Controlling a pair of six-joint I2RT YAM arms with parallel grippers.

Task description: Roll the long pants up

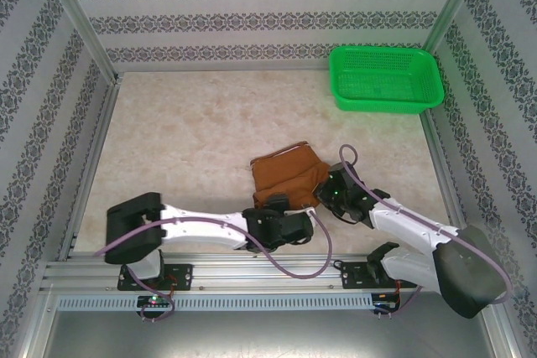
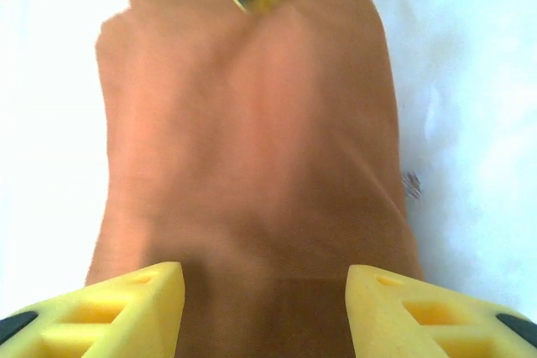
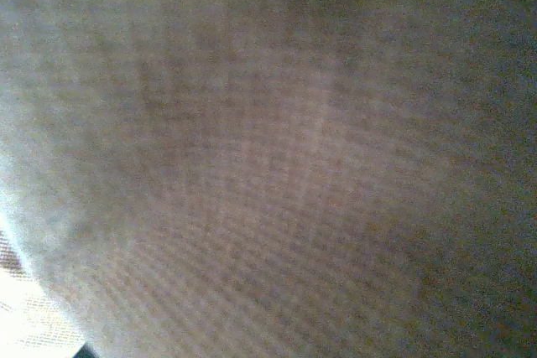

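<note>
The left gripper (image 2: 265, 281) stands with its yellow fingers (image 2: 138, 299) apart over the long pants (image 2: 252, 140), rust-brown cloth bunched into a compact bundle (a yellowish lining peeks out at its far end). The right gripper (image 1: 332, 190) meets the bundle's right edge; whether it is clamped cannot be told. The bundle lies on the table (image 1: 185, 140) near the arms, well apart from the green basket (image 1: 384, 77).

A pale beige-marbled tabletop (image 1: 185, 132) sits evenly lit between walls (image 1: 252, 6) papered in grey floral bands on white, aluminium posts (image 1: 79, 18) at the far corners, a slotted aluminium rail (image 1: 218, 278) along the near edge.
</note>
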